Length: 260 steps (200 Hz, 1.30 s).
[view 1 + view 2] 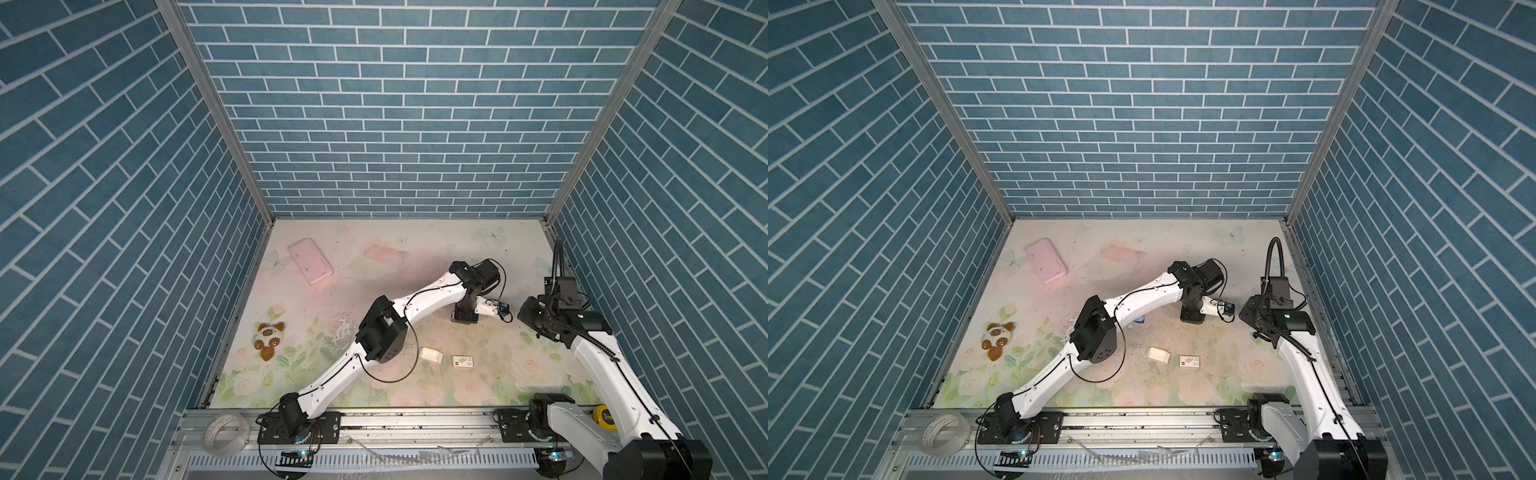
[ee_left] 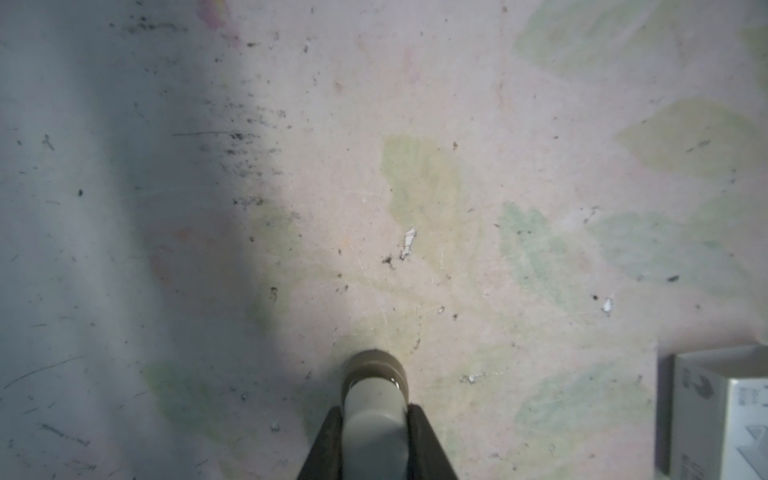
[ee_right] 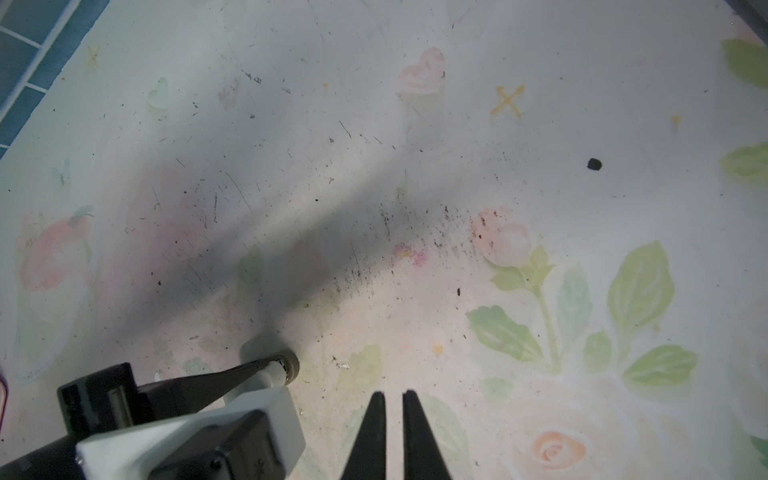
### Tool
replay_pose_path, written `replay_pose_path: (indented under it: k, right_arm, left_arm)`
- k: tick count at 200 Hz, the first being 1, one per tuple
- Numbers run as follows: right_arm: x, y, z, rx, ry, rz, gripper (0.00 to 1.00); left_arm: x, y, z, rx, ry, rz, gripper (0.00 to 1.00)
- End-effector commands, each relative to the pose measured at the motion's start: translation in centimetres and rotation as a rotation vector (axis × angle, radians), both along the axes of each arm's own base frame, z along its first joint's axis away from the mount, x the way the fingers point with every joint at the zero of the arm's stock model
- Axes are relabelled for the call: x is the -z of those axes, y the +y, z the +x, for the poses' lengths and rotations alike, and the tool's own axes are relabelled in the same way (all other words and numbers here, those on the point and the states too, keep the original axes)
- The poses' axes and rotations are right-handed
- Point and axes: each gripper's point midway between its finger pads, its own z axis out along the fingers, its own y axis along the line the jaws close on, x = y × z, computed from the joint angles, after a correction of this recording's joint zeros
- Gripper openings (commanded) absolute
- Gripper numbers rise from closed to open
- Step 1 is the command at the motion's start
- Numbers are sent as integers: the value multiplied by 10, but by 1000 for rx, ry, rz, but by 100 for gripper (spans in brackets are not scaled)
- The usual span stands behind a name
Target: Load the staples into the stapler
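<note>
Floral mat (image 1: 415,257); pale cylinder (image 2: 372,440) in left gripper (image 2: 374,412)

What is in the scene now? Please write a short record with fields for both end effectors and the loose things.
left end effector: shut on a pale cylinder, its tip against the table
right end effector: nearly closed, empty, over the table
white tray: on the table, untouched
white sleeve with red mark: beside the tray, not touching it
pink case: far left of the table
panda toy: left side
</note>
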Motion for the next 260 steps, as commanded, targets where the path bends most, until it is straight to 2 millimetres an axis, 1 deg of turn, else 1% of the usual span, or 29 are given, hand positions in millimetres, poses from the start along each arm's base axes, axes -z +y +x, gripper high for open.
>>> replay_pose_path:
  k: [1, 28, 50, 78, 147, 199, 250, 260]
  right_arm:
    - [1, -1, -4, -10, -2, -5, 12]
    - [1, -2, -4, -6, -4, -12, 12]
    - [0, -4, -4, -5, -5, -25, 12]
    - [3, -5, -5, -2, 2, -33, 13]
    - [2, -6, -6, -1, 3, -38, 14]
    - [5, -7, -8, -1, 15, -44, 15]
    - [5, -8, -8, 0, 17, -46, 16]
    - [5, -8, -8, 0, 17, -46, 16]
  left_arm:
    - [67, 41, -44, 34, 149, 243, 9]
    - [41, 32, -33, 27, 86, 187, 11]
    - [22, 29, -27, 19, 56, 153, 15]
    - [7, 31, -24, 14, 35, 133, 18]
    - [-9, 35, -21, -7, 31, 108, 24]
    - [-18, 39, -20, -16, 27, 90, 33]
    - [-28, 40, -19, -25, 19, 67, 38]
    - [-29, 40, -19, -27, 22, 64, 40]
